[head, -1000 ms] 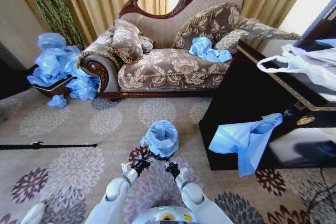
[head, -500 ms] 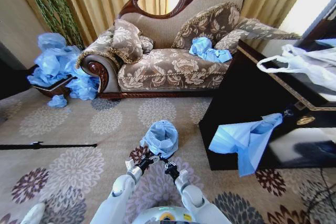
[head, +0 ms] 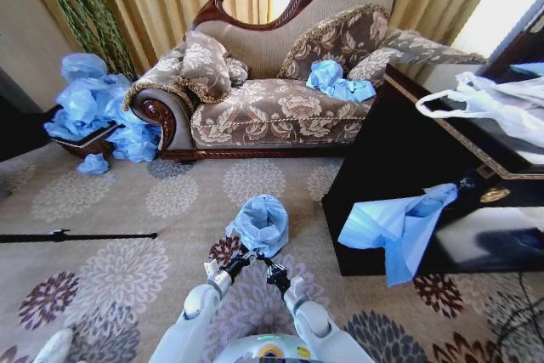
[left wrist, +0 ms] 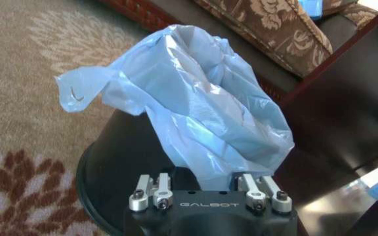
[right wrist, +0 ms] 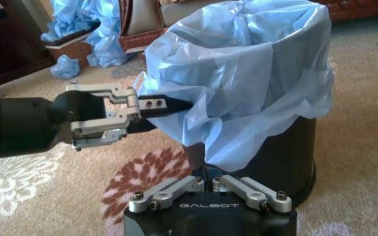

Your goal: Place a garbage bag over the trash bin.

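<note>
The small black trash bin [right wrist: 287,157] [left wrist: 120,162] stands on the patterned carpet right in front of me. The light blue garbage bag [head: 261,220] [right wrist: 255,64] [left wrist: 208,103] sits in its mouth, crinkled and folded out over the rim, with one flap hanging down the near side. My right gripper [head: 269,268] [right wrist: 207,169] is low against the bin's near wall, shut on that hanging flap. My left gripper [head: 244,257] [right wrist: 169,114] reaches in from the side at rim height. Its fingers stand a little apart at the bag's edge.
A dark cabinet [head: 399,150] stands close on the right with another blue bag [head: 395,227] draped off it and a white handled bag [head: 501,104] on top. Behind the bin are the sofa [head: 272,108] and a heap of blue bags [head: 93,108], and a black pole [head: 76,235] lies on the carpet to its left.
My left arm has shifted slightly toward the right, closer to the bin. The bag and the bin have not moved.
</note>
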`<state>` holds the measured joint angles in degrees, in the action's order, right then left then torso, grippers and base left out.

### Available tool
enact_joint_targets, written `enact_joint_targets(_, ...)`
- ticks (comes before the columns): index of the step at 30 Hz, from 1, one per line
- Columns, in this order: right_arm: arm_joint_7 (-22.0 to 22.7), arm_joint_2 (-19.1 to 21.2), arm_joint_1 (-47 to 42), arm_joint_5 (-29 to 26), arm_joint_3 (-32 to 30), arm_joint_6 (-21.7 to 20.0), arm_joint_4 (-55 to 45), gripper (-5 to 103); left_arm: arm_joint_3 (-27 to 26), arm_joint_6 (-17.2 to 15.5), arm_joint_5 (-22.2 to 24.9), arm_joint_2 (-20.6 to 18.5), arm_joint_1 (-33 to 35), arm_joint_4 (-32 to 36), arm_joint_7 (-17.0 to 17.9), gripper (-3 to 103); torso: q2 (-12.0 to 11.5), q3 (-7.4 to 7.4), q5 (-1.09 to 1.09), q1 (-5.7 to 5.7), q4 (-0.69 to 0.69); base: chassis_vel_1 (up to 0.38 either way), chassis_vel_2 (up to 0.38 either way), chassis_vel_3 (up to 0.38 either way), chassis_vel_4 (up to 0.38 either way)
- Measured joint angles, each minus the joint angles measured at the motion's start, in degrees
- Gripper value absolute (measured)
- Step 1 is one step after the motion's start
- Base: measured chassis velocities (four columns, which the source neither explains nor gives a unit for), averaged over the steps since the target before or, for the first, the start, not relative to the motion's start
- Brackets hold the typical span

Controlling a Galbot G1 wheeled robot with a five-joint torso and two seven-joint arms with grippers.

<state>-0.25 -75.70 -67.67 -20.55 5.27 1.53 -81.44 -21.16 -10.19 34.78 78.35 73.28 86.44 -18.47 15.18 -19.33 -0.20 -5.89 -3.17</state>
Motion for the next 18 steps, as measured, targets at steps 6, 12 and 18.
enact_joint_targets(6, 0.4, 0.2, 0.1, 0.0, 0.2, 0.0, 0.0, 0, 0.0, 0.6, 0.0, 0.3, -0.3, -0.8, -0.1, 36, 0.0, 0.00, 0.00, 0.00, 0.00, 0.000, 0.000, 0.000, 0.000)
enact_joint_targets(12, 1.4, 0.5, 0.0, 0.7, 0.5, 0.0, -0.1, 16, -0.1, 1.1, -0.5, 0.5, -0.5, -2.0, 0.2, 20, 0.0, 0.00, 0.00, 0.00, 0.00, 0.000, 0.000, 0.000, 0.000)
enact_joint_targets(18, 1.4, 1.2, -0.5, 1.5, 0.4, 0.5, -0.1, 37, -0.3, 2.0, -1.2, 0.5, -0.5, -4.0, 0.2, 1, 0.0, 0.00, 0.00, 0.00, 0.00, 0.000, 0.000, 0.000, 0.000)
